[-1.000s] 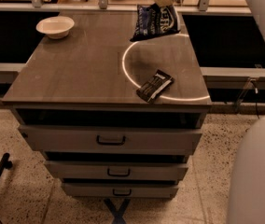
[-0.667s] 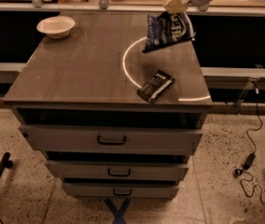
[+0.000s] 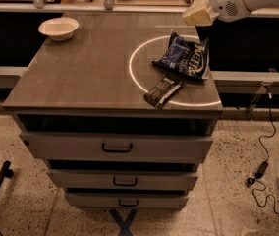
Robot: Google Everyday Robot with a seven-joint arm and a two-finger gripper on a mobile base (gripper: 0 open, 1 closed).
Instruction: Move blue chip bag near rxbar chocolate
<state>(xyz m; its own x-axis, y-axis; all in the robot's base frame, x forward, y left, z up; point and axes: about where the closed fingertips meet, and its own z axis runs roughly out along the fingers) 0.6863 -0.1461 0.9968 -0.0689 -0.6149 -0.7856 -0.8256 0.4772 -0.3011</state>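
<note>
The blue chip bag (image 3: 183,58), aloft a moment ago, now lies at 1 o'clock of the rxbar chocolate (image 3: 163,91), seemingly placed. The gripper (image 3: 199,14) hovers at the bag's 12 o'clock, and I cannot tell its closure.

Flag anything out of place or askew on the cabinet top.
Nothing spilled or damaged. The blue chip bag lies crumpled near the right edge, just behind the rxbar chocolate, which lies diagonally. The claw hovers at far right, beyond the bag. The white bowl sits upright.
</note>
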